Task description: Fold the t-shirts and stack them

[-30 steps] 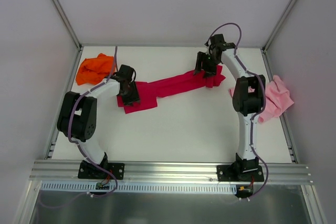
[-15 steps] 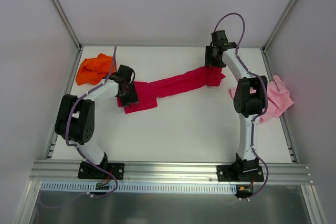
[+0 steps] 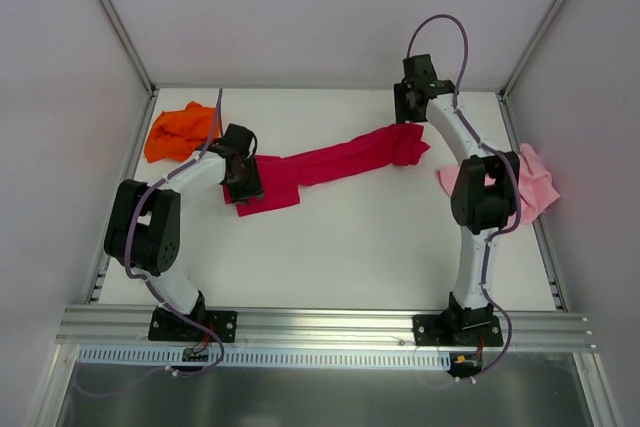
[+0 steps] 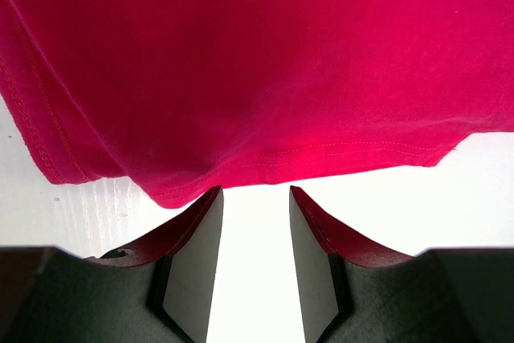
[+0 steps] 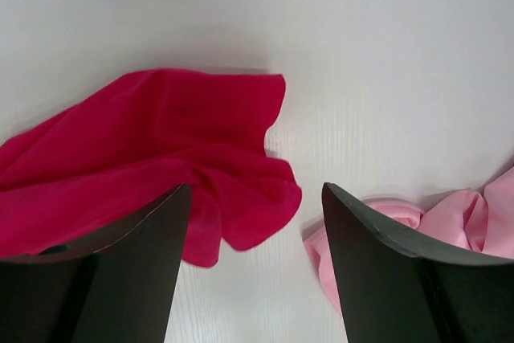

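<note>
Fingers of left gripper (image 4: 254, 192): partly apart, bare table between them, nothing gripped; tips just at the hem of the red shirt (image 3: 330, 162).
Fingers of right gripper (image 5: 255, 190): spread wide, holding nothing, hovering above the red shirt's far right end.
Red shirt: lying on the table (image 3: 350, 247) as a long rumpled band between the two grippers.
Orange shirt (image 3: 180, 130): crumpled in the back left corner.
Pink shirt (image 3: 530, 187): crumpled at the right edge.
Done: nothing folded, nothing stacked, by my reading.
Left: flatten and fold the red one, then both others, then pile them.
Count: three shirts, one of each colour; two grippers.
</note>
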`<control>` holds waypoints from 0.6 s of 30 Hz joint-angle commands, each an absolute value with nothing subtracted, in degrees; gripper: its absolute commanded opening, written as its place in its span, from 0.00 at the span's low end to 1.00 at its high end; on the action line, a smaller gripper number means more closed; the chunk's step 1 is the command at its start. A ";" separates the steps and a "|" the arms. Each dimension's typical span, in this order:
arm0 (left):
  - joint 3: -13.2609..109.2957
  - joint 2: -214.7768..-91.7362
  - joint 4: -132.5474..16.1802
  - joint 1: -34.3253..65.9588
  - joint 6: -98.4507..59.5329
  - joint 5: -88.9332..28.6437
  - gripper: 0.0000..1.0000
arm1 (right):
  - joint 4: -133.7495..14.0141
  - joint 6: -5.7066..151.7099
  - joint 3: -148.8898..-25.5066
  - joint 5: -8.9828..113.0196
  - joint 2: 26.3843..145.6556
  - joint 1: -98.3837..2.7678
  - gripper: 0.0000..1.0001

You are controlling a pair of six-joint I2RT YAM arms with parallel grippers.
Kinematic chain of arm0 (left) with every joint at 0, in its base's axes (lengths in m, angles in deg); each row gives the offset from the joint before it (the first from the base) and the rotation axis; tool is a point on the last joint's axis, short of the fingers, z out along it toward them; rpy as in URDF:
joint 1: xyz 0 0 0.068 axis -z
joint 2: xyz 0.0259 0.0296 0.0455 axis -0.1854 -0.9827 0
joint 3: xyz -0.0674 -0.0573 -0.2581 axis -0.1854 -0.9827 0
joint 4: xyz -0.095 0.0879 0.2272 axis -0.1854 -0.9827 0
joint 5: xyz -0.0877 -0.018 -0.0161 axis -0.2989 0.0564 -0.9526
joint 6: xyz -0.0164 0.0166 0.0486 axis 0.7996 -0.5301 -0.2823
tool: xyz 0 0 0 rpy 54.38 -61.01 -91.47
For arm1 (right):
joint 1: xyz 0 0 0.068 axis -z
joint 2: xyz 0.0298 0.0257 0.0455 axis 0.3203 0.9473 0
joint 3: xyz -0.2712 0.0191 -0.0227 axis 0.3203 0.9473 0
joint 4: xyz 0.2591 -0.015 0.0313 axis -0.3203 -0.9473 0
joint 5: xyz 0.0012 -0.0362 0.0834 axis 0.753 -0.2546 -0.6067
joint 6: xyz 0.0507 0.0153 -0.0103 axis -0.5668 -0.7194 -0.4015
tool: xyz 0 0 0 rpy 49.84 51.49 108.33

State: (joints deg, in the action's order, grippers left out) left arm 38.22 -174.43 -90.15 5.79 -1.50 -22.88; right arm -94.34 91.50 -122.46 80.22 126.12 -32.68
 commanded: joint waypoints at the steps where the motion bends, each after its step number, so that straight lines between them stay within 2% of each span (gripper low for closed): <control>1: 37.90 -172.77 -89.56 5.84 -1.68 -23.73 0.39 | -97.24 91.33 -119.94 75.75 117.71 -33.01 0.71; 7: 36.85 -172.68 -87.71 5.84 -0.81 -24.61 0.39 | -100.14 89.75 -112.30 74.25 112.43 -32.66 0.69; 11: 36.58 -173.04 -86.66 5.75 -0.63 -25.05 0.39 | -105.66 85.62 -112.55 67.33 116.38 -30.72 0.65; 18: 37.19 -173.12 -86.56 5.84 -0.80 -25.49 0.38 | -101.72 84.12 -106.40 64.93 118.40 -30.55 0.64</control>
